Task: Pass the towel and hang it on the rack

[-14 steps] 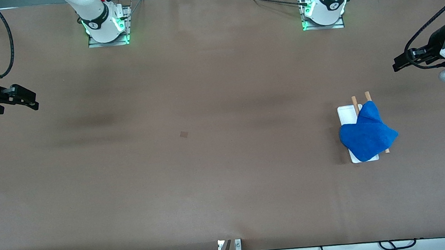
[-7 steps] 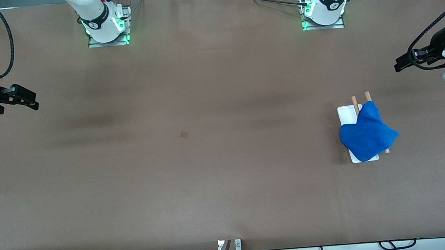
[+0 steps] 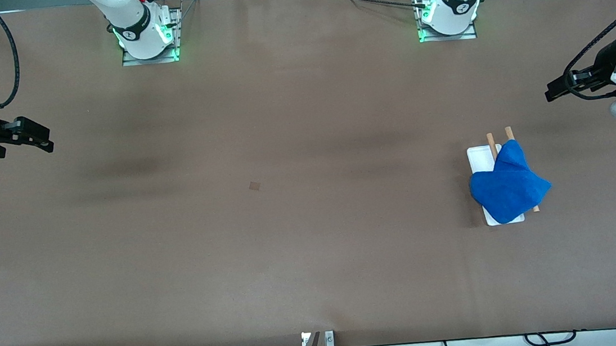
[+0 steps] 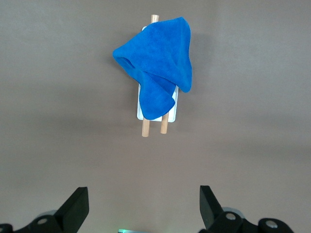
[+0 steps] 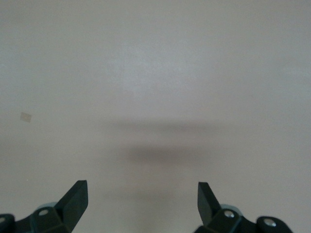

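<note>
The bright blue towel lies draped over the two wooden rods of the rack, which stands on its white base toward the left arm's end of the table. The left wrist view shows the towel bunched over the rack, the rod ends sticking out. My left gripper is open and empty, up in the air at the table's end, apart from the rack. My right gripper is open and empty over the bare table at the other end; the arm waits there.
A small brown square mark lies on the brown table mid-way; it also shows in the right wrist view. The two arm bases stand along the edge farthest from the front camera. Cables hang along the nearest edge.
The left arm has drawn back slightly toward its end of the table. The towel, the rack and the right arm have not moved.
</note>
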Available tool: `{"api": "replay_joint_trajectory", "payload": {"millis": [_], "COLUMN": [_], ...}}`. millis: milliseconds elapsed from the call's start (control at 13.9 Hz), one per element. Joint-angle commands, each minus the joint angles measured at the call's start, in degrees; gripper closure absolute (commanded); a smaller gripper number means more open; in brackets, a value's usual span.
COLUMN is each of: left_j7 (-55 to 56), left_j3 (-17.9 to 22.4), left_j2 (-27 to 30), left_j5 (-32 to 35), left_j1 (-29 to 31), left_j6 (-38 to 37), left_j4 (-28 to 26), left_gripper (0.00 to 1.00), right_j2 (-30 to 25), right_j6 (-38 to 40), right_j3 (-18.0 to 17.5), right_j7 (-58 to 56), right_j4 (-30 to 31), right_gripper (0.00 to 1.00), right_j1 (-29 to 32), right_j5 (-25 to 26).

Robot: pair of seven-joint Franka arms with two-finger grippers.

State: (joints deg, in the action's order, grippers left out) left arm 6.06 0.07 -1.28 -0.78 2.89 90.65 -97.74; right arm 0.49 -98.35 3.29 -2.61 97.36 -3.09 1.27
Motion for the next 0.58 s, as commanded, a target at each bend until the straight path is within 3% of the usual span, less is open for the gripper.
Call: {"api": "replay_joint_trajectory", "payload": {"millis": [0,503], "left_j7": [-1.40,-1.31], "left_j3": [0.28,0.37], "left_j2": [-0.74,-1.62], "left_j5": [-0.45,-0.28], "left_j1": [0.10,0.27], "left_j6": [-0.12,-0.12], "left_j4": [1.41,2.29], "left_gripper": [0.00,0.00], "right_j2": [-0.93,-0.93], "right_j6": [-0.18,-0.18], "right_j3": [-0.30,-0.30], "right_j7": [-0.56,-0.56], "right_j4": [0.20,0.20], "right_gripper": [0.00,0.00], "right_j1": [0.01,0.01], "right_j5": [1.01,1.01]}}
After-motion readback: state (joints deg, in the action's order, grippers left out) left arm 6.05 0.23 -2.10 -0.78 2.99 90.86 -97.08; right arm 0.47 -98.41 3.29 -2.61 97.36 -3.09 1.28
